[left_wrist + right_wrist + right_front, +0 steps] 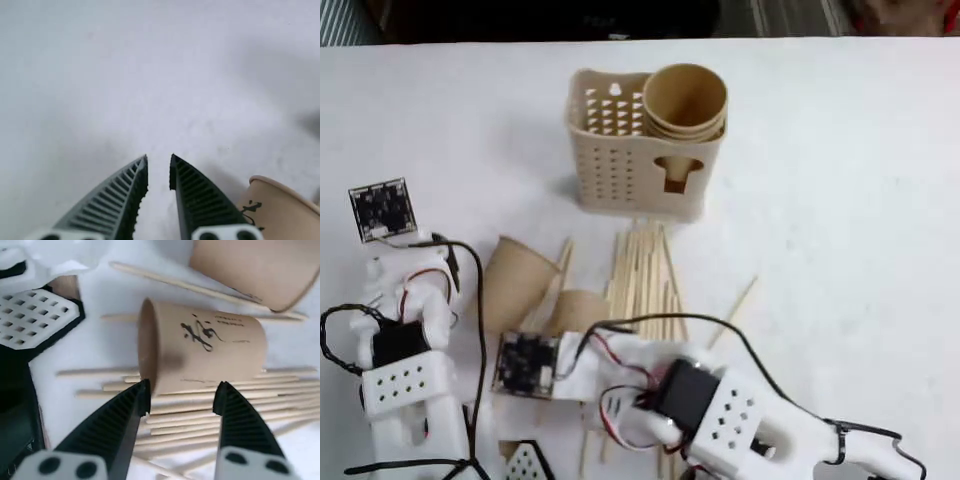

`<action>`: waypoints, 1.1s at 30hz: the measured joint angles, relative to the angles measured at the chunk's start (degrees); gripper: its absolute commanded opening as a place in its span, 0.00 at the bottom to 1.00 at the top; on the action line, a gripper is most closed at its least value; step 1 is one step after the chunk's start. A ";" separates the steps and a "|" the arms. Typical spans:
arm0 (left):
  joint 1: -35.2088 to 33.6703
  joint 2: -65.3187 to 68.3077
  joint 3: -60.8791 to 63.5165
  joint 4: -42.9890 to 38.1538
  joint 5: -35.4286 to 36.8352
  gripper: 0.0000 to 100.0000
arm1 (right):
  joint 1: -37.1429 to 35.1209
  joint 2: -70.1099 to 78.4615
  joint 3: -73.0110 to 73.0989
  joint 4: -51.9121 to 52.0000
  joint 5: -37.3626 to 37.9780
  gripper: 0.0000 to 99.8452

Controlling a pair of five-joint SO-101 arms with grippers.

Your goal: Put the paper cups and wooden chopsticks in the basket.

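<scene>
Right tool [183,388] gapes at paper cup [200,347] on chopsticks [190,414]; left tool [158,158] released, empty.

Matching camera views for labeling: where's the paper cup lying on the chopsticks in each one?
High view: cup on the chopsticks, partly hidden behind the right arm.
Right wrist view: cup on its side, just ahead of the open right claw.
Left wrist view: a cup rim beside the left claw; cannot tell which cup.
Shared landmark: the chopsticks under the cup, in high and right wrist views.
</scene>
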 measured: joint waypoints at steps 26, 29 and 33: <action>0.00 0.00 1.14 -0.35 0.00 0.10 | 12.57 -0.35 11.78 -21.36 -0.09 0.06; 0.09 -0.09 2.29 -2.64 0.00 0.10 | 12.40 -0.35 11.78 -23.21 -0.09 0.02; 0.09 -0.09 2.73 -3.52 0.00 0.10 | 13.63 -0.35 11.08 -23.47 0.00 0.02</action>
